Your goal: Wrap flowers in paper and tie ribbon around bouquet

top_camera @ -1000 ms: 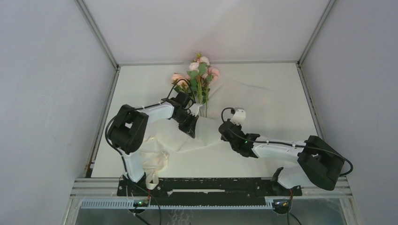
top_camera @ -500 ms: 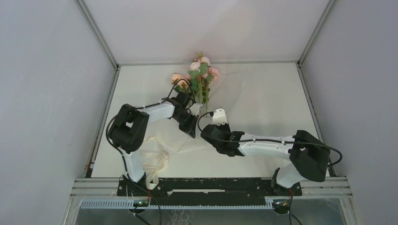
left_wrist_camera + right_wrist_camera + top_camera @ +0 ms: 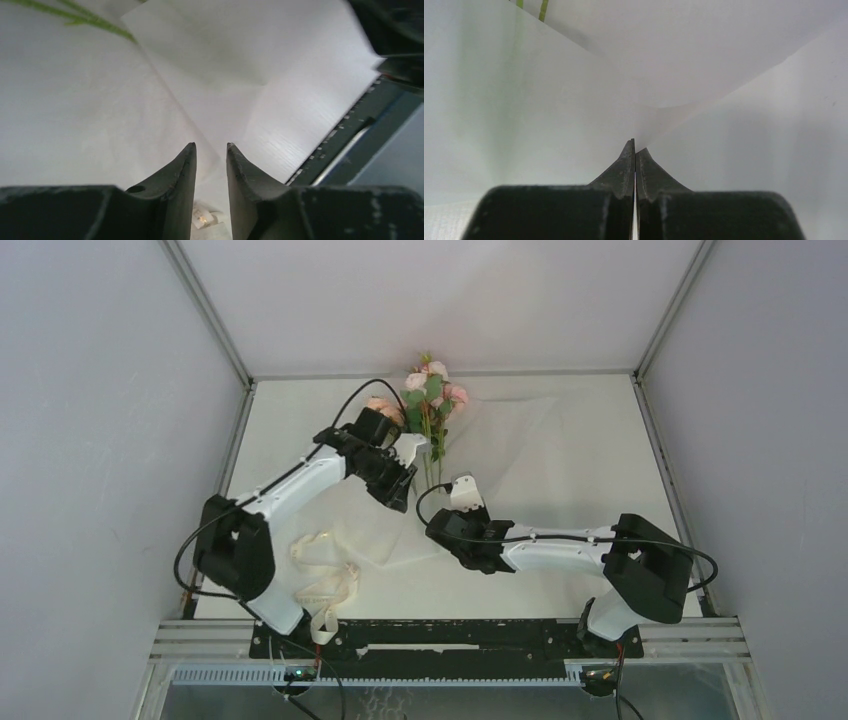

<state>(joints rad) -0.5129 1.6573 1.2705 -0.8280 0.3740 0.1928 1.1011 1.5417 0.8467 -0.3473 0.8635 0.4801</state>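
1. workspace. i view the table (image 3: pixel 620 470) from above; both arm bases sit at its near edge.

2. the flowers (image 3: pixel 430 390). they lie at the middle of the far edge, with the pink blooms toward the far wall and the thin green stems running back toward the near edge. the stem ends fall between the two grippers. a green stem shows at the top left of each wrist view.

3. the paper (image 3: pixel 225 55). the creased sheet is spread over the middle of the table, under the stems. its right part is lifted off the table and folded over toward the stems. it is not yet closed around the flowers.

4. left gripper (image 3: pixel 211 147). it hangs above the paper just left of the stems, pointing down and toward the near edge. the fingers are released: a narrow gap shows between them, and i see only paper below it.

5. right gripper (image 3: pixel 634 142). it sits just right of the stem ends, near the middle of the table. the fingers are clenched tip to tip, grasping a fold of the paper; the sheet rises from the tips and arches over.

6. the ribbon (image 3: pixel 335 585). it lies in loose loops near the near left corner, beside the left arm's base. it is well apart from both grippers and touched by neither.
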